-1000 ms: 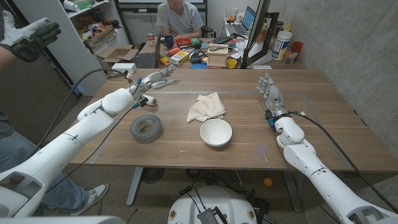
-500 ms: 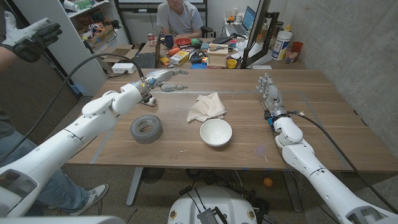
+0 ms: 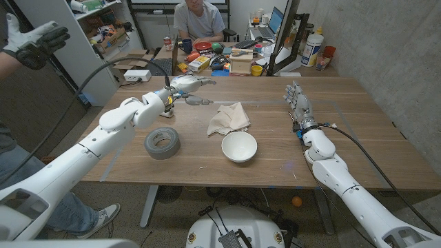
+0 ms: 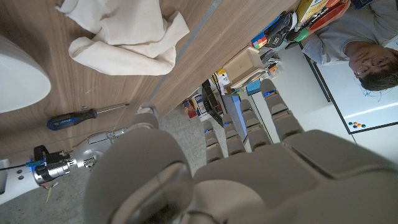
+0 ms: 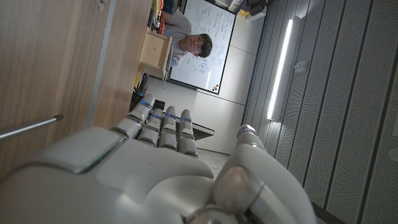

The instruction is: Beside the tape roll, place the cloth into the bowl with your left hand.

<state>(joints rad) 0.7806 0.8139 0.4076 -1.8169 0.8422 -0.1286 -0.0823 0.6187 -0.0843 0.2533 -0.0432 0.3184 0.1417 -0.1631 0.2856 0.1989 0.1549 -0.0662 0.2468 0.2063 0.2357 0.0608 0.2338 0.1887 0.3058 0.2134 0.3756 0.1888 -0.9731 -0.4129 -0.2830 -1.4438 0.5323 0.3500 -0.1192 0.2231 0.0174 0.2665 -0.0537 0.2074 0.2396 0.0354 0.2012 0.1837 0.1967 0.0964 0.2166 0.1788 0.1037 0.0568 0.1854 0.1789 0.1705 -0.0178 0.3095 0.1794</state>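
Cloth [image 3: 229, 118]: cream, crumpled, lying near the middle of the wooden table [image 3: 358, 131], toward the far edge; not held. Also seen in the left wrist view [image 4: 124, 34].

Bowl [image 3: 239, 146]: white, upright, just beside the cloth on the side toward the near edge; not touching it as far as visible. Partly seen in the left wrist view [image 4: 18, 74].

Tape roll [image 3: 162, 142]: grey, lying flat, toward the left edge, apart from the bowl.

Left hand [image 3: 187, 85]: raised over the far-left part of the table, beyond the tape roll, near the cloth; fingers extended and apart, holding nothing.

Right hand [image 3: 299, 105]: raised on edge over the far-right part of the table, fingers straight and close together, thumb apart, holding nothing.

Screwdriver [image 4: 87, 114]: blue handle, in the left wrist view, on the table beside the bowl.
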